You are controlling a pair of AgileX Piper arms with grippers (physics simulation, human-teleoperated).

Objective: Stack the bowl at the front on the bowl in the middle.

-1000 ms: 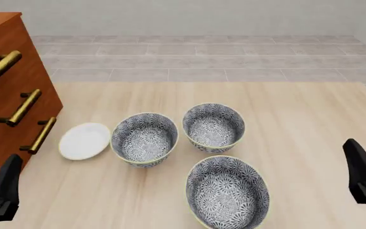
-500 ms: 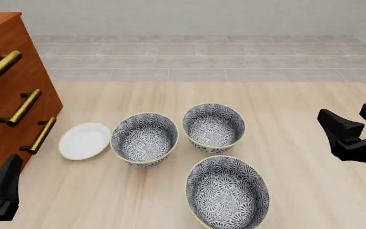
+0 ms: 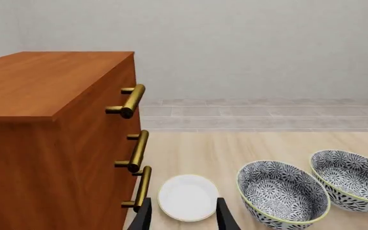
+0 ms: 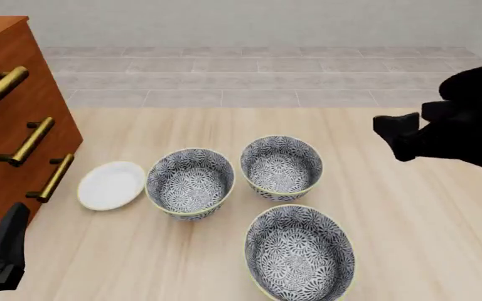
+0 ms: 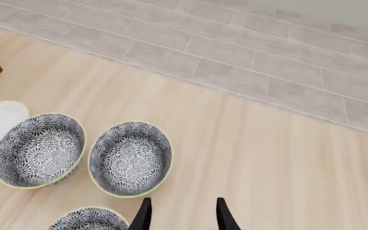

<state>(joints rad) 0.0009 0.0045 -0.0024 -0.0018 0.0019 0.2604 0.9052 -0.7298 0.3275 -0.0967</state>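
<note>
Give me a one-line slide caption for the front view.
Right tool raised, open and empty, beyond three floral bowls; front bowl not yet stacked on middle bowl.

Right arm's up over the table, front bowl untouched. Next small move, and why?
Probably swing the right gripper back toward the front bowl and lower over its near-right rim. It hangs open and empty beyond the bowls, right of the middle bowl.

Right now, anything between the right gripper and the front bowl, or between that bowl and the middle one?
Nothing visible. The right gripper hangs open, off to the right of the bowls. The front bowl and the middle bowl are both empty, with bare table between them. The third bowl sits behind, off that line.
</note>
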